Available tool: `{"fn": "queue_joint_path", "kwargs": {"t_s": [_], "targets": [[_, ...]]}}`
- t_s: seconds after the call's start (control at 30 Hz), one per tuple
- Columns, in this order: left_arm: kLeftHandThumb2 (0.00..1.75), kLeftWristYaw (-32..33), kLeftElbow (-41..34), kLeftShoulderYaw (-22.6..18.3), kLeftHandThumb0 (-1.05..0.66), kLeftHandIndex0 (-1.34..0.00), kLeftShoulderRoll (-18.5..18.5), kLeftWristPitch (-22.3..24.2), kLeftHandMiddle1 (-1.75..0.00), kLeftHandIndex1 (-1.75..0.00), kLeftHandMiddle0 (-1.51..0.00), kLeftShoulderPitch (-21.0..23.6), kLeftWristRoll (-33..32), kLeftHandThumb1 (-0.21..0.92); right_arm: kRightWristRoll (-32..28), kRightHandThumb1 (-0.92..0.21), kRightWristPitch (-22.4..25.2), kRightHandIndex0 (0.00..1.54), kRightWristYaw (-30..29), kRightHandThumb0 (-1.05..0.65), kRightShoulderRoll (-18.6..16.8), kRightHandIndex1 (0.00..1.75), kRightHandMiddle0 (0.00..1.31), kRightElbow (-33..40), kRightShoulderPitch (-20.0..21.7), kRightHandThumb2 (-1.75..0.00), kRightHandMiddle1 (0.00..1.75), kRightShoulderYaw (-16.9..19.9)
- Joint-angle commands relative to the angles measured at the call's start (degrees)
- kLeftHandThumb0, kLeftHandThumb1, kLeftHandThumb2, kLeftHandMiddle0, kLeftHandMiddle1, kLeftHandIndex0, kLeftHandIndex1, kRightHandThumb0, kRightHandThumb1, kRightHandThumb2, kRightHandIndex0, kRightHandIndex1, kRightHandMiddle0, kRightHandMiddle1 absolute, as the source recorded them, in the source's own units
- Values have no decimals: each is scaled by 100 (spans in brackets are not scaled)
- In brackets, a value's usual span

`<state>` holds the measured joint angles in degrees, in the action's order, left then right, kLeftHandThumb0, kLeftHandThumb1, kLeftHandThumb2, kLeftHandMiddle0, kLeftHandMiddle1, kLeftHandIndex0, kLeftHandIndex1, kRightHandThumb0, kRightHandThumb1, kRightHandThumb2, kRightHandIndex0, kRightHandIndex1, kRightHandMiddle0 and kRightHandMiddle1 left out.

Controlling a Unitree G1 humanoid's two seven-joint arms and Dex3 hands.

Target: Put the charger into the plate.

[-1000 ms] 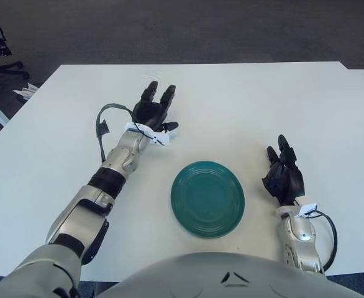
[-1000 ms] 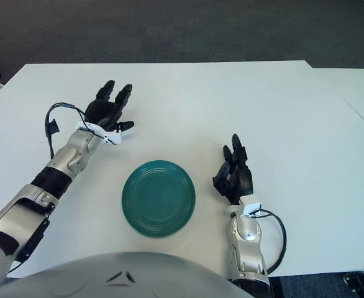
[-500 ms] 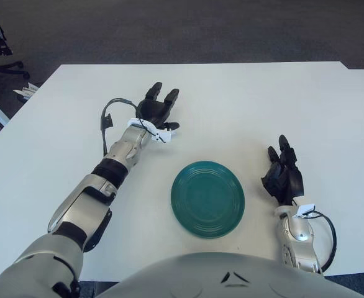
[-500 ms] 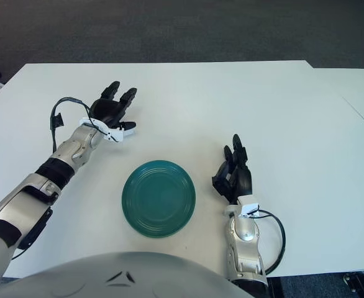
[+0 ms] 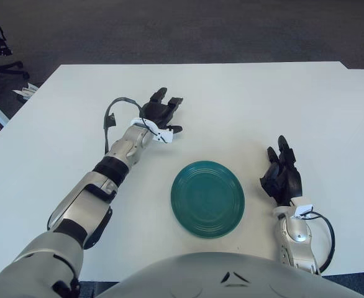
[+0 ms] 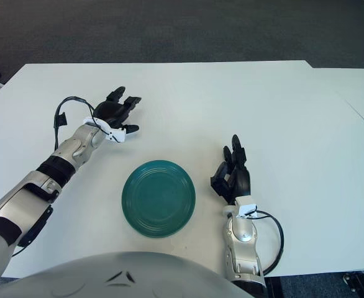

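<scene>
Two open hands beside plate (image 5: 207, 198): left hand (image 5: 159, 113), right hand (image 5: 282, 177)

You see: 1 green plate (image 5: 207, 198) | 1 white table (image 5: 244, 105) | 2 robot hands: left hand (image 5: 160, 114), right hand (image 5: 283, 177)

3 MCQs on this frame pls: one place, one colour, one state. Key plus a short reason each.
1. Where is the plate relative to the two hands?
A. between them, near the table's front edge
B. left of the left hand
C. at the table's far edge

2. What colour is the plate?
A. white
B. teal green
C. red

3. What does the plate hold?
A. a charger
B. a cup
C. nothing

Key:
1 A: the plate lies on the table between the left hand and the right hand.
2 B: its whole surface is teal green.
3 C: only its bare ridged surface shows; no charger is visible anywhere.
</scene>
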<state>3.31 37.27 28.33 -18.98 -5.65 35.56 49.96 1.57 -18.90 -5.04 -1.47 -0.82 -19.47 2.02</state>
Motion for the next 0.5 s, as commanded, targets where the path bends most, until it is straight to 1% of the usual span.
{"fn": "queue_joint_path", "kwargs": {"t_s": [0.0,0.27,0.47], "targets": [[70,-17,101,46,-105,0,-86,38,0,-47,0,59,-20,92,2,-92,365,0,19,-100,-67,0,1,-281,-244,-102,3,-52],[69,-65,382,89,-105,0,-13,92,0,-48,0,129,-78,92,6,-92,338,0,30,-99,-62,0,1,-321,-227,-103,3,-54],[65,-161,606,116,-105,0,27,18,0,-50,-1,140,-192,92,36,-92,353,0,5,-99,-68,0,0,-328,-210,-103,3,-61]]}}
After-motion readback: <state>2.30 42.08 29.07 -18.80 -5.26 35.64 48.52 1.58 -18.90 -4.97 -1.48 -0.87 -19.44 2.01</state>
